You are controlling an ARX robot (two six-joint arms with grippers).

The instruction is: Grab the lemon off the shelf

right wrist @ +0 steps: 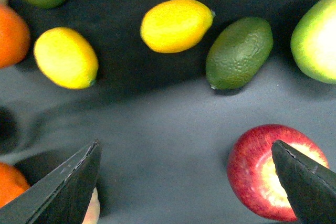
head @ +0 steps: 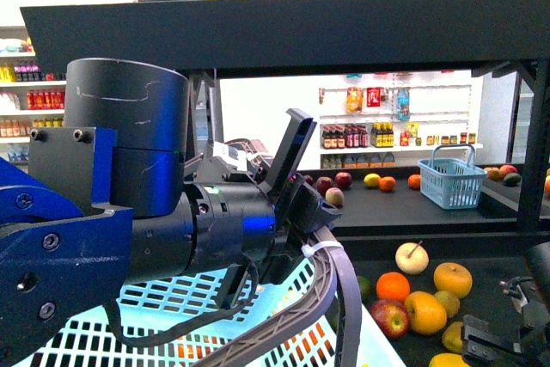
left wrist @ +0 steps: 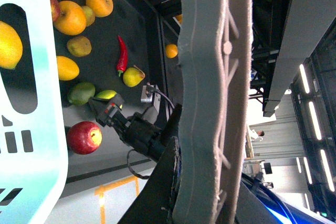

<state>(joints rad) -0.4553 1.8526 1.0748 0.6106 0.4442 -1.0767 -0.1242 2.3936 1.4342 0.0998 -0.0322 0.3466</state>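
Right gripper (right wrist: 186, 153) hangs spread wide above shelf (right wrist: 157, 98), near lemon (right wrist: 176, 24).

Blue basket (head: 451, 180), red apple (right wrist: 258, 172) (avocado (right wrist: 239, 52) nearby).

Shelf (head: 284, 36): black metal, matt painted finish, flat and smooth; tray floor (right wrist: 157, 129): dark grey matt lining, smooth, faintly creased, material not determinable; lemon (right wrist: 176, 24): yellow skin, finely pitted, soft satin sheen; avocado (right wrist: 239, 52): dull green, pebbled and rough; apple (right wrist: 270, 174): red, smooth, glossy; fingers (right wrist: 63, 187) of right gripper (right wrist: 185, 145): black, matt, plain-faced; left arm (head: 51, 238): dark grey metal body, satin finish, with black matt cylindrical housing, lightly scratched; near basket (head: 172, 315): pale turquoise plastic lattice, smooth and glossy; far basket (head: 451, 180): light blue plastic mesh.
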